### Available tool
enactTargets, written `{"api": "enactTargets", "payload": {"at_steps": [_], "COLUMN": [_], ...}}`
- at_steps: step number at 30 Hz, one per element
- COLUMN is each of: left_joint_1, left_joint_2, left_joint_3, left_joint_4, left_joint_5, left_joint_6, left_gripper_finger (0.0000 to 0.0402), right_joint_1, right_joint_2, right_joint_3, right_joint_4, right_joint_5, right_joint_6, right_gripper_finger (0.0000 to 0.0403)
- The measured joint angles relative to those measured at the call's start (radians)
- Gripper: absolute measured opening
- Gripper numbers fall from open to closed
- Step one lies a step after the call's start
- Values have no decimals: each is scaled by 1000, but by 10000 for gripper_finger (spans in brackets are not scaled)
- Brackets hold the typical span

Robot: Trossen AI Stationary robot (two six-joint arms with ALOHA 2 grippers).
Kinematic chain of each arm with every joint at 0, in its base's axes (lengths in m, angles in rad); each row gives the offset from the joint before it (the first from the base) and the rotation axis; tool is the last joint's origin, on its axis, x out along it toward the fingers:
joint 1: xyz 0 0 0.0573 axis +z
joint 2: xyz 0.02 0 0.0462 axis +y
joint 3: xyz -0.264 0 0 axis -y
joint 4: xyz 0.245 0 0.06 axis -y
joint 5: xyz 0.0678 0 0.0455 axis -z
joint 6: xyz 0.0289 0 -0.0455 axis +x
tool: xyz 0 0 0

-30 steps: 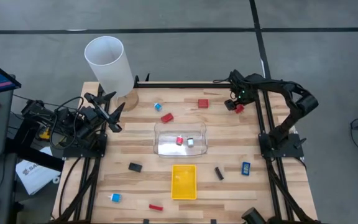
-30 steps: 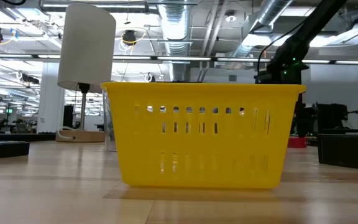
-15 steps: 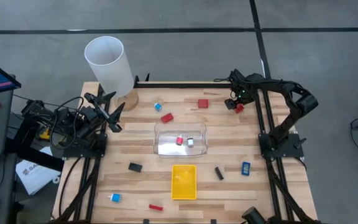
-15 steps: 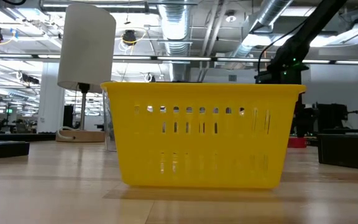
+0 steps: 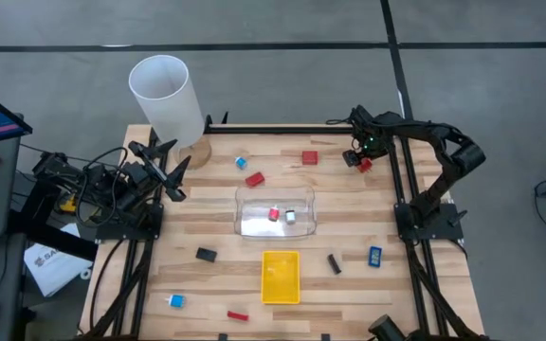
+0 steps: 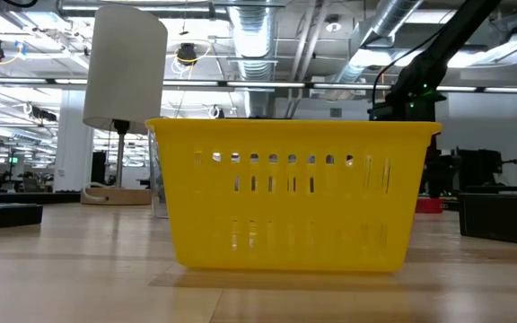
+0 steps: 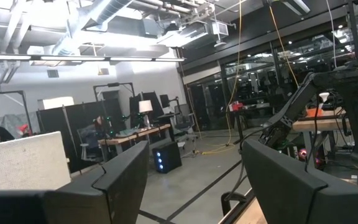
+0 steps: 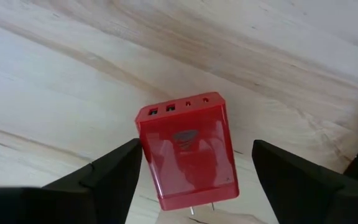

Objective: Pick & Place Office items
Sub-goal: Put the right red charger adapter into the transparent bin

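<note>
A red charger block (image 8: 188, 152) lies flat on the wood at the table's far right, its prongs pointing away from its port end. My right gripper (image 8: 196, 147) (image 5: 362, 161) points down over it, open, with one finger on each long side. Other office items lie scattered: red blocks (image 5: 309, 157) (image 5: 254, 178), blue-and-white bits (image 5: 240, 162) (image 5: 176, 301), black bits (image 5: 206, 254) (image 5: 334, 263), a blue bit (image 5: 374, 256) and a red stick (image 5: 238, 315). My left gripper (image 5: 172, 159) (image 7: 194, 163) waits open above the table's far left, tipped up toward the room. My right gripper comes from above, its fingers lying across the block's width. One finger (image 8: 124, 165) stands right at the block's long side (image 8: 143, 155); whether it touches, I cannot tell. The other finger (image 8: 272, 163) stands apart from the opposite side. The block rests on the table.
A clear tray (image 5: 303, 227) at the table's middle holds a red and a white piece. A yellow tray (image 5: 281, 289) (image 6: 294, 197) stands near the front edge and fills the low view. A tall white cylinder (image 5: 167, 99) stands at the far left corner.
</note>
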Motion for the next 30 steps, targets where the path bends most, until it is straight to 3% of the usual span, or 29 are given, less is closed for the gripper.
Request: {"api": "enactTargets", "payload": {"at_steps": [15, 30], "left_joint_1": [0, 0], "left_joint_2": [0, 0], "left_joint_3": [0, 0], "left_joint_4": [0, 0], "left_joint_5": [0, 0], "left_joint_6": [0, 0], "left_gripper_finger": [253, 253], "right_joint_1": [1, 67], "right_joint_2": [-2, -3], "right_joint_3": [1, 1], "right_joint_4": [0, 20], "right_joint_5": [-1, -3], "right_joint_6": [8, 50], "right_gripper_finger": [192, 188]}}
